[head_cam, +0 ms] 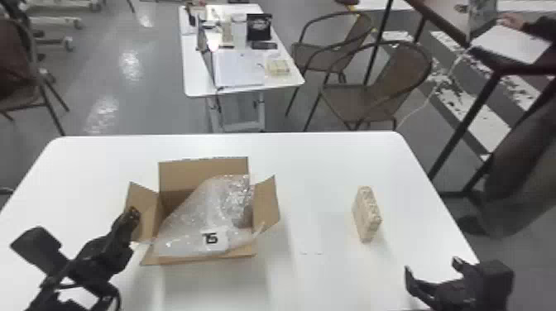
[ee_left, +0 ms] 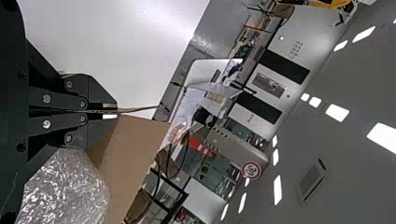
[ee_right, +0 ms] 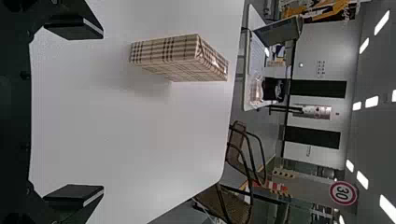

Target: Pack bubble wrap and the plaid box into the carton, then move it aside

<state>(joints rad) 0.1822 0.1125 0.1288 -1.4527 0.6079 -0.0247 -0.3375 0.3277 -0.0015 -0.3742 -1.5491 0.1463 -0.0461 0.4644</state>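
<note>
Currently closed on the left flap point(head_cam: 144, 209) of the carton point(head_cam: 202, 173), left tool point(head_cam: 133, 213) near its upper edge. Right tool point(ee_right: 100, 113) open and empty, at the near right of the surface point(head_cam: 331, 165). Plaid box point(ee_right: 177, 56) upright on the surface, well apart from the carton on its right side. Bubble wrap point(head_cam: 194, 223) heaped inside the mouth, slack at the near rim and reaching toward the right flap point(head_cam: 267, 206).

Probably next, with the wrap largely in: fetching the plaid box. Main danger there, toppling or skidding from an off-centre approach, given so narrow a stance. Then, from springy wrap bunched high, a likely poor seat for the box: tilted, proud of the rim, or sliding back out. Loose film also apt to snag on fingers and come out again at release. From a pull on one thin flap, possible creasing, slipping free, or swinging the light carton out of line, especially during the final move aside.
</note>
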